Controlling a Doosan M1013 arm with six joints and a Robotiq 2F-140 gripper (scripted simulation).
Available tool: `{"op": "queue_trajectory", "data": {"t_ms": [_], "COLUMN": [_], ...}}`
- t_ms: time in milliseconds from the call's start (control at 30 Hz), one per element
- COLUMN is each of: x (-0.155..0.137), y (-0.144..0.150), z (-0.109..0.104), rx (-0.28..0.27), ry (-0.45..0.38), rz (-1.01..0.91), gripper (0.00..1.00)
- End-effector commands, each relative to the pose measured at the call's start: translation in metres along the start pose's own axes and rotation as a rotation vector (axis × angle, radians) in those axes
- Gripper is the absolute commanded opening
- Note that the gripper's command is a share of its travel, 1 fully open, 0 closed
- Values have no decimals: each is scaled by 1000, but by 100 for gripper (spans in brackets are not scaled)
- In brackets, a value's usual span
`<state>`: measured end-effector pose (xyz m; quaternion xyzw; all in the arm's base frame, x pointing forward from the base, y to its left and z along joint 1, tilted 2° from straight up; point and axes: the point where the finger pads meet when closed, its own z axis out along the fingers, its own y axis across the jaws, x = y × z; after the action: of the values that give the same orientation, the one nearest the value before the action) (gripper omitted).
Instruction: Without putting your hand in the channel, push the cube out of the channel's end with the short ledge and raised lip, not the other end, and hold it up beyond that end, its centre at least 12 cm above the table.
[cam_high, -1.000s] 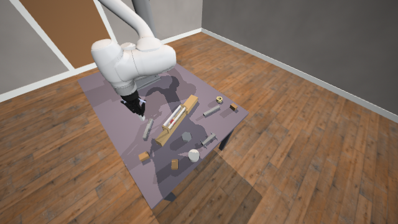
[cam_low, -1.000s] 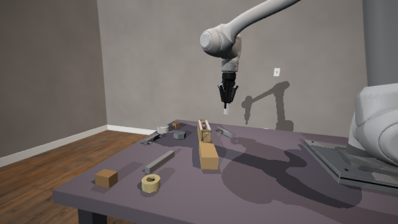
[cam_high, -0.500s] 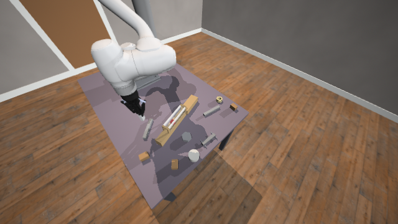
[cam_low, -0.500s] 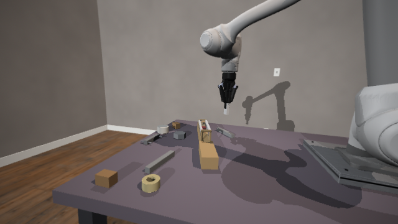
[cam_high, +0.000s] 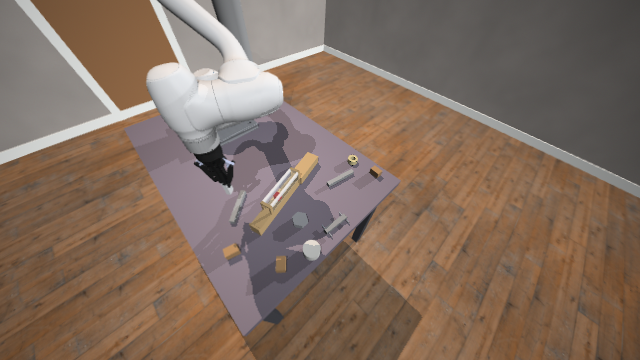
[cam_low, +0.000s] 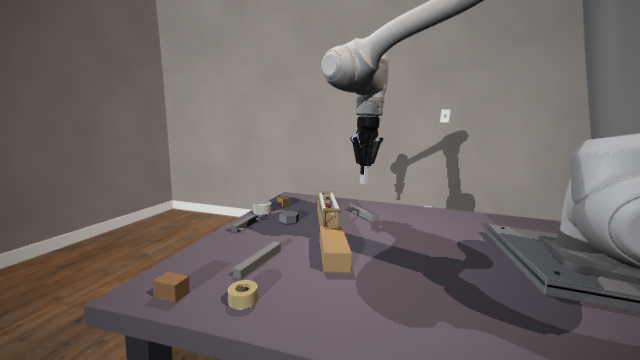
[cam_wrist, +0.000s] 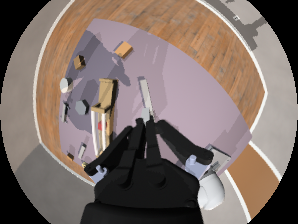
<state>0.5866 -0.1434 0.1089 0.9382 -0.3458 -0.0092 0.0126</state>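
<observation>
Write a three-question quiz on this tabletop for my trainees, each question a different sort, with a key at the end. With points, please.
1. True or false: the red cube (cam_high: 276, 195) (cam_low: 328, 205) (cam_wrist: 102, 125) lies outside the channel (cam_high: 310, 161) (cam_low: 335, 242) (cam_wrist: 106, 89).

2. Which of these is nearest the yellow ring (cam_high: 353, 164) (cam_low: 243, 301) (cam_wrist: 84, 165)?
a) the white cylinder
b) a brown block (cam_high: 375, 172) (cam_low: 171, 287) (cam_wrist: 70, 157)
c) the gray hexagonal piece

3. Fill in the missing word, open or shut: the end effector (cam_high: 228, 187) (cam_low: 363, 172) (cam_wrist: 147, 113) is ____.

Key: 1 false; 2 b; 3 shut.
</observation>
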Motion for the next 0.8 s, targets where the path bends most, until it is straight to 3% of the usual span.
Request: {"op": "queue_trajectory", "data": {"t_ms": [0, 400, 433, 767], "x": [0, 0, 0, 0], "y": [0, 0, 0, 0], "z": [0, 0, 0, 0], "rx": [0, 0, 0, 0], "ry": [0, 0, 0, 0], "rz": [0, 0, 0, 0], "gripper": [0, 0, 23, 23]}}
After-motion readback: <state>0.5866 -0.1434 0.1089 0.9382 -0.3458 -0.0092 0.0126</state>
